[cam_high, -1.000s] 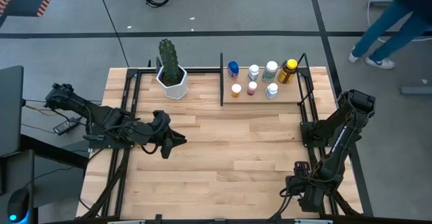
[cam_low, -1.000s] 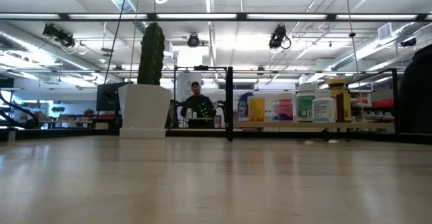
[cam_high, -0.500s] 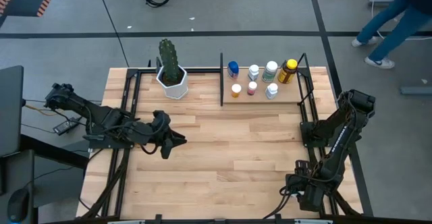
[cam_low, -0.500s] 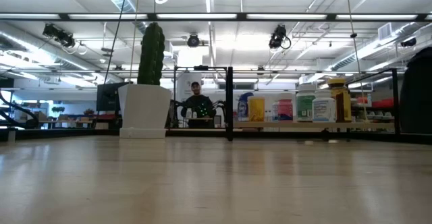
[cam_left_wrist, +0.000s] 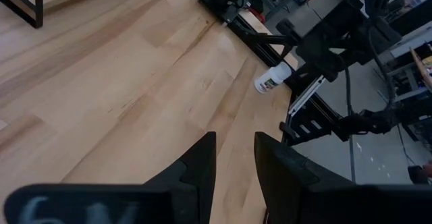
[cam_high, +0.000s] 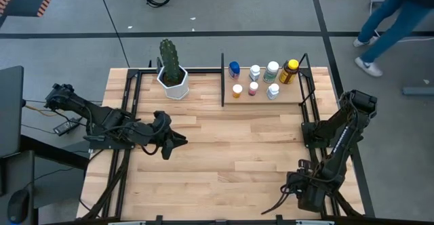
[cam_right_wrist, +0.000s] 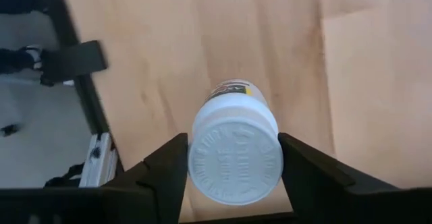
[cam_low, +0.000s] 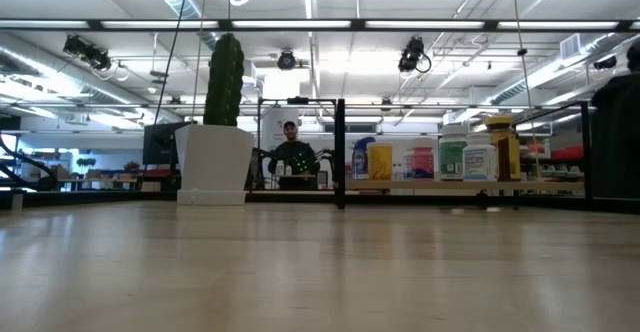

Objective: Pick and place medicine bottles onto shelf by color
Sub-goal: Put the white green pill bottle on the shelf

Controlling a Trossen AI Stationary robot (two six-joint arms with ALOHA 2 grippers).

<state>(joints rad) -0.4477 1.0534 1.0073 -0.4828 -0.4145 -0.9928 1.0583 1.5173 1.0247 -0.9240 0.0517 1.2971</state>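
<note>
Right gripper (cam_right_wrist: 233,163) sits by the near right corner of the slatted wooden tabletop (cam_high: 230,150), its dark fingers (cam_right_wrist: 165,166) snug against the white-capped white medicine bottle (cam_right_wrist: 234,153) between them. Left gripper (cam_left_wrist: 233,158) hovers toward that tabletop's left side, fingers slightly apart on nothing. Seven more small bottles (cam_high: 261,79) stand on the light-wood shelf with black posts (cam_high: 293,96) at its far edge.

Potted cactus (cam_high: 171,68), passing person (cam_high: 393,22)

Bright overhead strip lights, soft shadows, sharp
</note>
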